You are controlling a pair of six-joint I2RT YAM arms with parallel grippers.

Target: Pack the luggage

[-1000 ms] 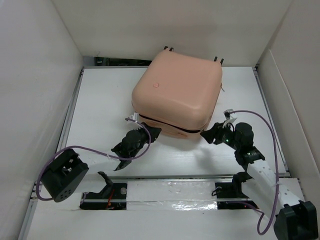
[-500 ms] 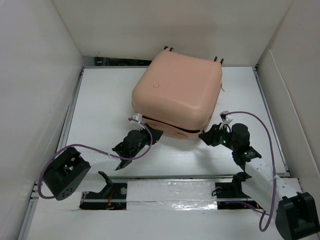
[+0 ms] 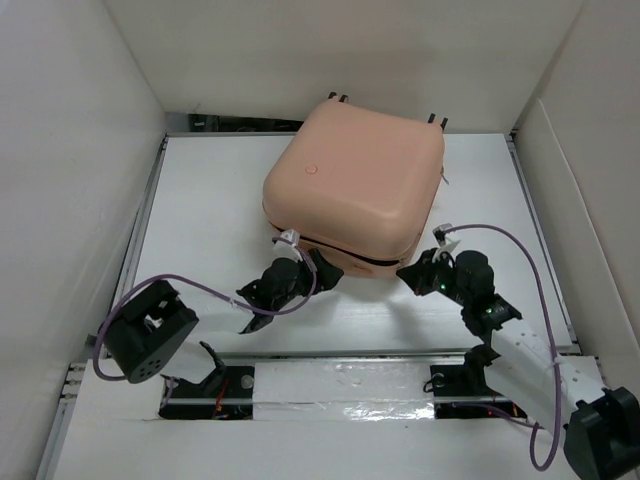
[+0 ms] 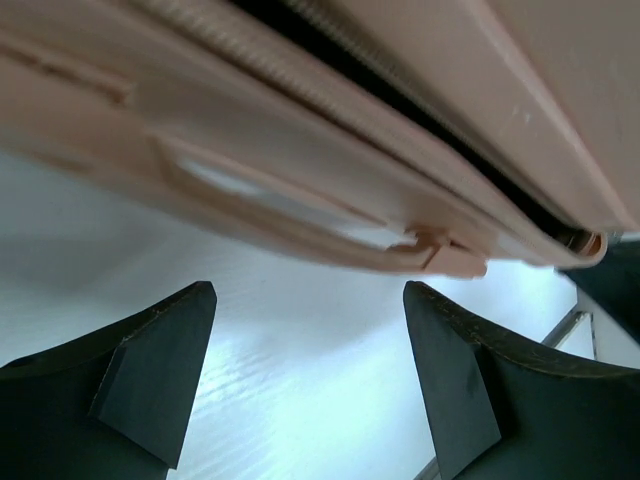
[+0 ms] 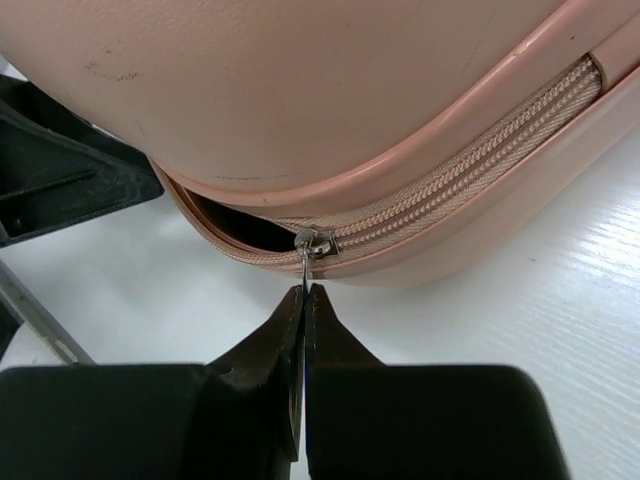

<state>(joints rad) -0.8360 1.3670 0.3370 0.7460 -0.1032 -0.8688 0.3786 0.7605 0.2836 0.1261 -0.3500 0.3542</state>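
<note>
1. Nearest you, both arm bases stand at the near edge of the white table (image 3: 200,190). A purple cable (image 3: 215,291) loops along the left arm.
2. Your left gripper (image 3: 322,266) sits low over the table, just beside the near-left side of the luggage (image 3: 355,185). Its jaws stand well apart and hold nothing. In the left wrist view, the two dark fingers (image 4: 150,370) frame bare tabletop. The pink shell (image 4: 300,130) and its recessed side handle (image 4: 290,205) lie just beyond their tips.
3. Your right gripper (image 3: 408,272) is at the luggage's near-right corner. In the right wrist view its fingertips (image 5: 303,292) are pressed together, clamped on the small metal zipper pull (image 5: 305,262).
4. The pull hangs from the slider (image 5: 318,243) on the zipper seam. To the left of the slider the seam gapes dark; to its right the pink teeth (image 5: 470,170) are meshed.
5. The luggage itself lies flat on the table with the lid down, centred and toward the far side. It is turned a little, so one rounded corner points near, between your two grippers.
6. Farthest from you, small black wheels (image 3: 340,98) stick out from the luggage's far edge, close to the far wall.
</note>
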